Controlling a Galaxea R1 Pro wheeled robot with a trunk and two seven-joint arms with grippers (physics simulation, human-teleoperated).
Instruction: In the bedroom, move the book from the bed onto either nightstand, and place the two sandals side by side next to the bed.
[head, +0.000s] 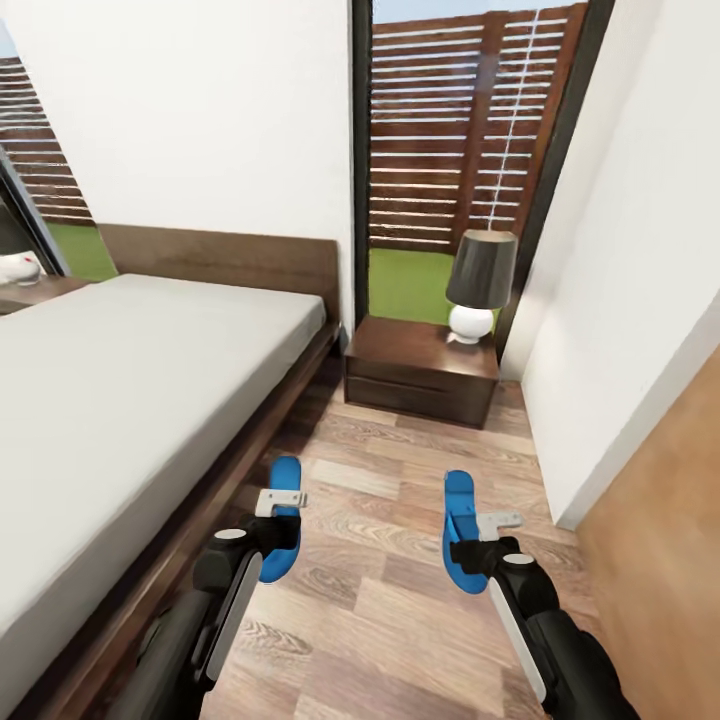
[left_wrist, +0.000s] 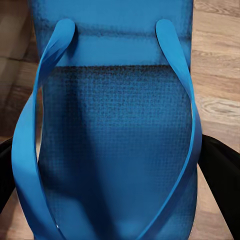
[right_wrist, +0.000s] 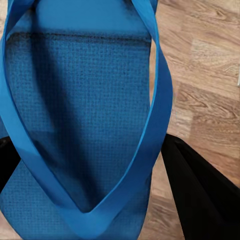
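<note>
At the far left of the head view a small white object (head: 18, 268) sits on a dark brown surface (head: 40, 290) beyond the bed, too blurred to name. The bed (head: 130, 400) takes up the left side: a plain light-grey mattress on a dark brown frame, its headboard against the white wall.

Just beside the bed's near-side frame edge, over the wood-plank floor (head: 380, 600), the left gripper (head: 283, 520) holds 1 blue sandal (head: 282, 520), which points lengthwise along the bed. In the left wrist view that sandal (left_wrist: 115, 140) shows its textured sole and both straps, with a dark finger (left_wrist: 222, 175) at either side of it, so the gripper is clamped on the sandal.

Further right, well apart from the first, the right gripper (head: 487, 545) holds the other sandal (head: 460, 535), also roughly parallel to the bed. In the right wrist view this sandal (right_wrist: 75, 125) lies between dark fingers (right_wrist: 200, 190) pressed to its edges.

Past the 2 sandals, at the head of the bed, the nightstand (head: 420, 368) stands just beside the bed frame, in front of a tall dark-framed window (head: 470, 130) showing a slatted wooden fence and grass. A lamp (head: 478, 285) with a dark shade and white round base stands at the nightstand's far right corner. A white wall (head: 640, 250) closes the right side.
</note>
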